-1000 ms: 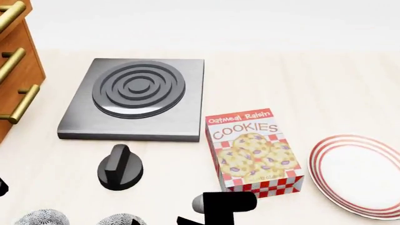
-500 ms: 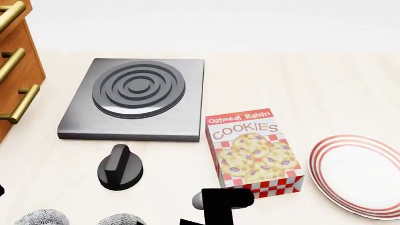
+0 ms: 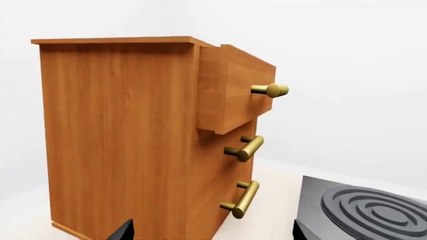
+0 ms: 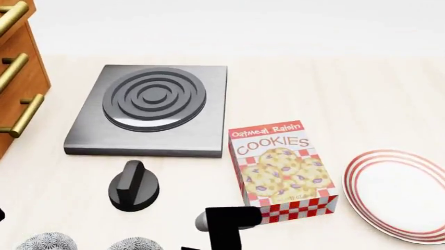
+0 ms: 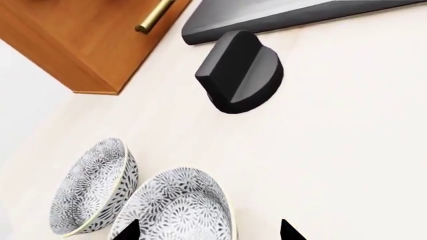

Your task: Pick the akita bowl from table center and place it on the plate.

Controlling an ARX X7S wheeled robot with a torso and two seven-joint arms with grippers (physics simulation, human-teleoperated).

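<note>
Pale cream worktop (image 4: 361,88) stretches out under a plain white backdrop, with a wooden drawer cabinet (image 4: 17,78) with brass handles standing at its left edge; from the left wrist camera its top drawer (image 3: 230,90) sits pulled partway out. Beside the cabinet lies a dark grey burner plate (image 4: 153,107) with raised concentric rings, and nearer the robot a black knob-shaped piece (image 4: 133,186) rests on the worktop on its own. A box of oatmeal raisin cookies (image 4: 282,166) lies just right of the burner's near corner, and the plate (image 4: 399,192), white with red rings, sits at the right edge, well apart from the bowls. Two speckled bowls peek in at the bottom left of the head view; the akita bowl (image 5: 175,207) is the one nearer the right gripper (image 5: 207,231), a clear gap away from its twin, the second bowl (image 5: 93,187). The right gripper's two dark fingers (image 5: 288,231) are spread wide, straddling the akita bowl's rim with nothing held between them. Of the left gripper both dark fingertips show, spread wide apart.
</note>
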